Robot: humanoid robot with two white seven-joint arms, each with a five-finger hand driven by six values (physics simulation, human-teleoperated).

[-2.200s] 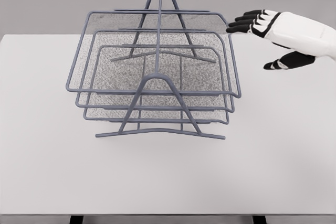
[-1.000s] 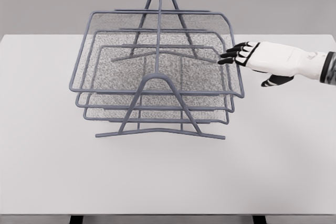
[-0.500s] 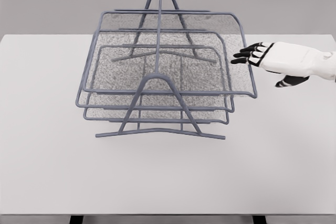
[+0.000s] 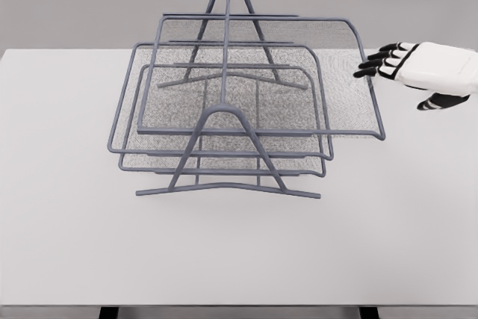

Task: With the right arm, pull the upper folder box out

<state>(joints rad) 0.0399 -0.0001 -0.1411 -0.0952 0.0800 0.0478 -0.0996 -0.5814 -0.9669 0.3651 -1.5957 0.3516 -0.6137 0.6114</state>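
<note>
A grey wire rack (image 4: 222,112) with A-shaped end frames stands on the white table (image 4: 239,252) and carries three mesh trays. The upper tray (image 4: 340,95) sticks out to the right, its right rim well past the two below. My right hand (image 4: 399,72) comes in from the right edge at that rim's far end. Its black fingertips (image 4: 367,65) lie stretched over the rim wire, and the thumb (image 4: 432,103) hangs apart and lower. The fingers are not closed round the wire. The left arm is out of sight.
The middle tray (image 4: 123,110) and lower tray (image 4: 224,171) sit in line inside the rack. The rack's base bar (image 4: 224,187) rests on the table, which reaches to the front edge and both sides.
The upper tray has slid steadily rightward out of the rack, along with my right hand, which reached its rim and drew back to the right.
</note>
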